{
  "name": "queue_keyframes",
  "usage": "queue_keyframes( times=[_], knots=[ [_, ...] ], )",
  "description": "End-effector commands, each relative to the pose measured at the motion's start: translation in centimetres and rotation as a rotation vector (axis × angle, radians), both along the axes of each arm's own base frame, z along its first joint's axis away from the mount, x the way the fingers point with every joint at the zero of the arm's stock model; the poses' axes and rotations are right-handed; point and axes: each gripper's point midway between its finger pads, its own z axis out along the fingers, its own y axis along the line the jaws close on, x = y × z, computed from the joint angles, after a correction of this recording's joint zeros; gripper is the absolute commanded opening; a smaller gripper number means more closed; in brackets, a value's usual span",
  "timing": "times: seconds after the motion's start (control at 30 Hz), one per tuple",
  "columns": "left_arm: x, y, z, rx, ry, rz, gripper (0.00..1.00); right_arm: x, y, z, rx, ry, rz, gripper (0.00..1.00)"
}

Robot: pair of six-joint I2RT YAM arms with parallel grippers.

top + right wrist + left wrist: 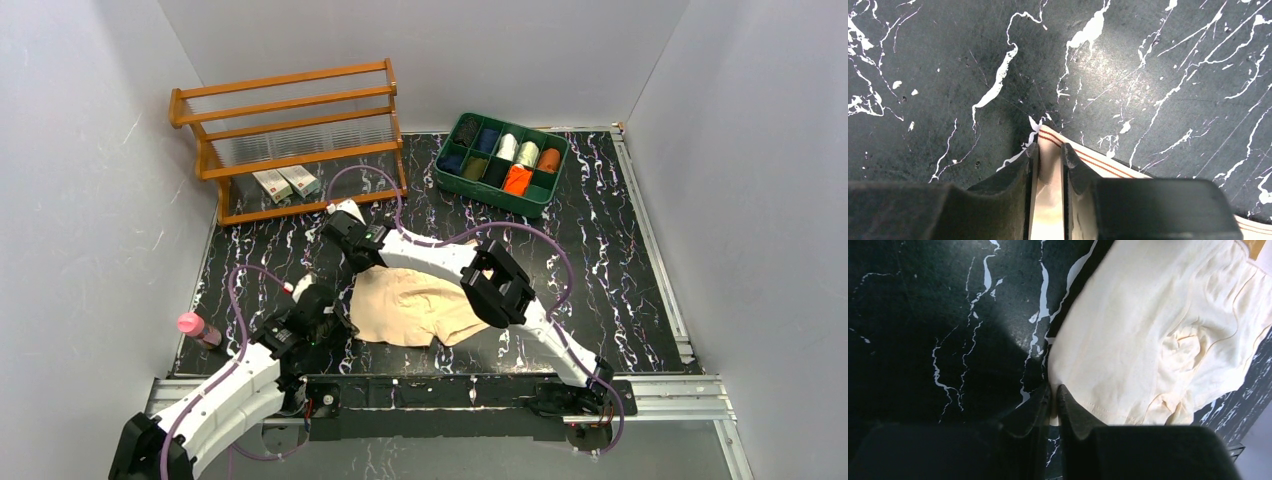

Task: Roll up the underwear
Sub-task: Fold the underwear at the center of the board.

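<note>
On table | tan underwear | left gripper, right gripper pinch edges

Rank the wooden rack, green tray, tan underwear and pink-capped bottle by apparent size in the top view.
1. wooden rack
2. green tray and tan underwear: about alike, and the underwear is partly hidden, so no ranking between them
3. pink-capped bottle

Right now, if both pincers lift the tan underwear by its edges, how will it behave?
Probably floppy: the tan underwear lies flat and wrinkled, so it should sag between the left pincer and right pincer. Likely light: thin cloth. Pushed, it would probably bunch, not slide.
</note>
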Motion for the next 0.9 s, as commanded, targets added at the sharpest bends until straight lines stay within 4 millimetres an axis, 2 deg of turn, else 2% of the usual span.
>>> queue_keyframes(
  times=[0.0, 0.07, 0.13, 0.2, 0.23, 0.37, 0.43, 0.47, 0.6, 0.87],
  knots=[
    [-1.9, 2.2, -1.8, 0.097, 0.069, 0.026, 0.08, -0.3, -1.0, -2.7, -0.084, 0.014, -0.005, 0.25],
    [-1.8, 2.2, -1.6, 0.097, 0.063, 0.032, 0.05, -0.1, -0.7, -2.3, -0.075, 0.006, 0.0, 0.21],
    [-1.6, 2.1, -1.3, 0.088, 0.053, 0.035, 0.05, 0.3, -0.3, -1.5, -0.064, -0.012, 0.0, 0.11],
    [-1.5, 2.0, -1.1, 0.079, 0.045, 0.036, 0.17, 0.8, -0.1, -0.6, -0.049, -0.028, -0.004, 0.08],
    [-1.4, 1.9, -0.9, 0.075, 0.043, 0.036, 0.24, 1.1, 0.1, -0.1, -0.036, -0.034, -0.009, 0.12],
    [-1.2, 1.8, -0.6, 0.07, 0.033, 0.036, 0.4, 2.3, 0.4, 1.4, 0.032, -0.016, -0.026, 0.41],
    [-1.2, 1.9, -0.5, 0.073, 0.032, 0.042, 0.44, 2.7, 0.5, 2.4, 0.072, 0.0, -0.027, 0.59],
    [-1.1, 1.9, -0.5, 0.073, 0.029, 0.046, 0.45, 2.9, 0.5, 3.0, 0.09, 0.001, -0.028, 0.63],
    [-0.9, 2.1, -0.2, 0.076, 0.014, 0.063, 0.46, 3.1, 0.4, 5.5, 0.165, 0.022, -0.005, 0.64],
    [-0.1, 2.4, 0.6, 0.104, -0.01, 0.066, 0.52, 2.2, -2.3, 8.7, 0.273, 0.085, 0.027, 0.68]
  ],
)
